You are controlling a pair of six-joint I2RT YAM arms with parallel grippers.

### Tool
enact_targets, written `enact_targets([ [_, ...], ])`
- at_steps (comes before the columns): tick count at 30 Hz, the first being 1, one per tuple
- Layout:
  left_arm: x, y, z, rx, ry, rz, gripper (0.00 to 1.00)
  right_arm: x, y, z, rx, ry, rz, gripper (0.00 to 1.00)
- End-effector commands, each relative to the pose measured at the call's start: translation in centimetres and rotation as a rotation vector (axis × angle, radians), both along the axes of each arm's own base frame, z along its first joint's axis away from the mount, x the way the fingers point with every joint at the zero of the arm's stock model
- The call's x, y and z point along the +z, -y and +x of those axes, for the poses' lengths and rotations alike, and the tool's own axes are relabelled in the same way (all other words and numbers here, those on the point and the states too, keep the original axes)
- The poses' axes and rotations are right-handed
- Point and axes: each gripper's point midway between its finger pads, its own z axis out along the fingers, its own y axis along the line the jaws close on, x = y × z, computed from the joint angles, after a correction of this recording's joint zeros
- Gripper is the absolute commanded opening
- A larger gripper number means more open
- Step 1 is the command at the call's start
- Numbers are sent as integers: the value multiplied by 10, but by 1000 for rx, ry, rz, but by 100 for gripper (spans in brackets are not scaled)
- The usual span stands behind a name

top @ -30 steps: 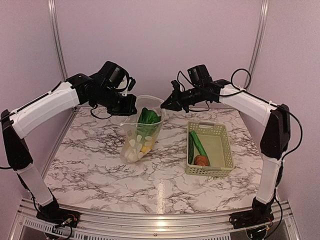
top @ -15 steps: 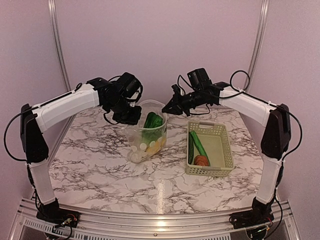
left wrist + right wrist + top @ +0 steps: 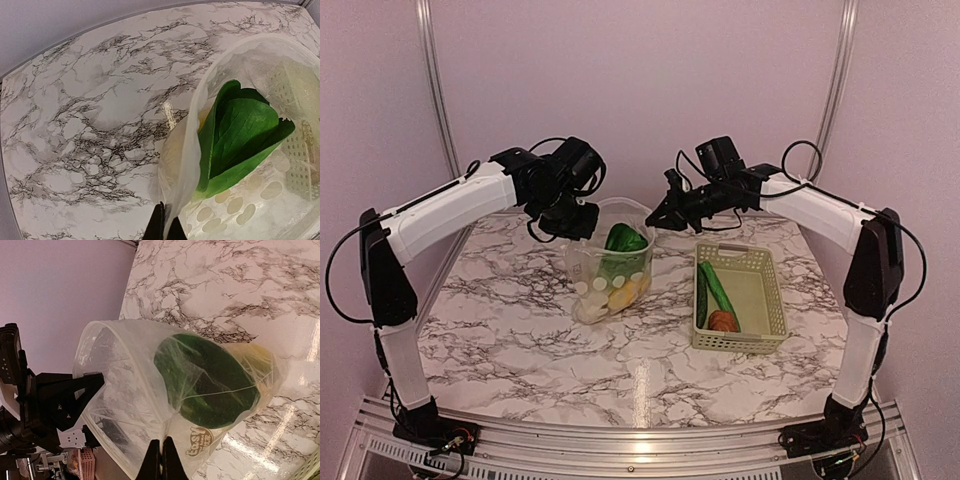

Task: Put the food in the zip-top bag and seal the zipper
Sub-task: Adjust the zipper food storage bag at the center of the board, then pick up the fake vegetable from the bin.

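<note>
The zip-top bag (image 3: 612,265) stands mouth-up at mid-counter (image 3: 520,340), holding bok choy (image 3: 623,240) and pale pieces. Just right, a green basket (image 3: 740,343) holds the cucumber (image 3: 717,285) and apparently an orange piece (image 3: 722,321). Behind, the left hand (image 3: 582,225) and right hand (image 3: 655,218) each pinch opposite mouth edges.

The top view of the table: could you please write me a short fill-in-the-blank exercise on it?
The left end effector and the right end effector each pinch the rim of the clear ____.
The leafy vegetable sits inside the bag, whose mouth is ____.
The cucumber lies in the pale green ____.
Missing words: bag, open, basket.
</note>
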Motion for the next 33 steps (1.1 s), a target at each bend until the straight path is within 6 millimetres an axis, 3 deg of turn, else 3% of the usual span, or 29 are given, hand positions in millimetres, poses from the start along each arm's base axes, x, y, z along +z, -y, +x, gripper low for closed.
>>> enact_targets([
  [1,13,12,1,-32,22,-57,0,11,9,-4,0,34,-16,0],
  [6,13,21,1,-62,13,-91,0,6,14,-5,4,43,-40,3],
  [10,18,20,-1,-65,23,-98,0,14,31,0,-21,83,-89,24],
  [17,11,15,-6,-64,5,-89,0,60,93,25,-135,305,-283,56],
  [20,11,14,-7,-63,4,-90,0,85,116,36,-195,469,-396,75],
  [22,9,14,-7,-63,-1,-90,0,85,144,51,-301,566,-511,97],
  [23,8,14,-7,-63,-6,-93,0,76,166,59,-394,579,-556,98],
  [25,9,15,-6,-61,-9,-106,0,55,201,69,-475,572,-497,98],
  [26,11,15,-6,-62,-9,-115,0,34,212,68,-473,542,-445,94],
  [27,12,16,-6,-63,-8,-122,0,31,220,67,-488,549,-407,88],
  [30,16,16,-7,-62,-6,-134,0,13,231,62,-481,576,-460,71],
  [33,16,16,-9,-63,-12,-138,0,-23,230,61,-404,502,-541,59],
])
